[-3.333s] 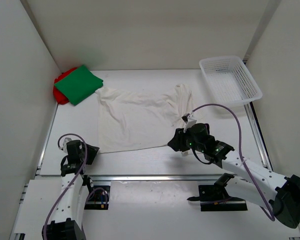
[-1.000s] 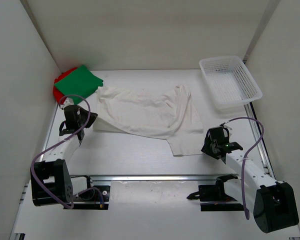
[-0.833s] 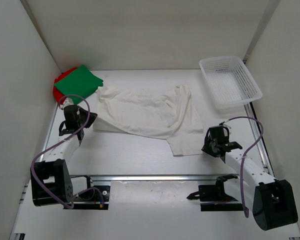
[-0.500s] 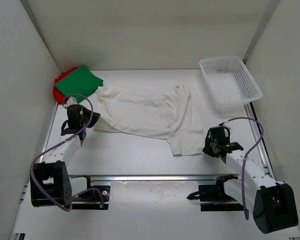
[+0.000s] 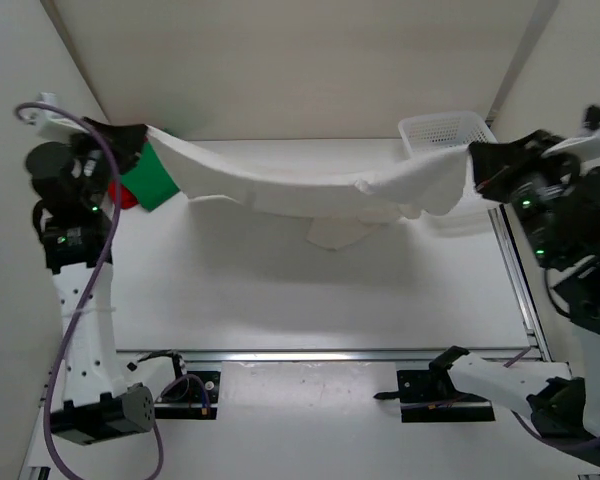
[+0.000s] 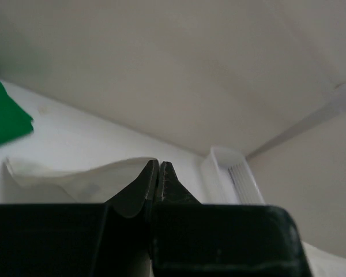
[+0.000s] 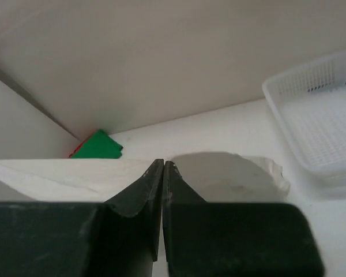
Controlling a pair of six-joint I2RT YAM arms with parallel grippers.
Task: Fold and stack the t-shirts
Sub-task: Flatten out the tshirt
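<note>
White table (image 5: pixel 280 300) underneath: white shirt (image 5: pixel 280 187) slung in mid-air, left gripper (image 5: pixel 130 134) and right gripper (image 5: pixel 473 165) each clamped on an end; I fear a thin pinch slipping, or cloth snagging the basket (image 5: pixel 435 127).

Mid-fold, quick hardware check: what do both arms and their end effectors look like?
Both arms match: the left arm and right arm have white tube links joined by black joint housings, each trailed by a loose lavender cable. The left end effector and right end effector are matte black, with two flat fingers tapering to thin tips. No markings are legible.
</note>
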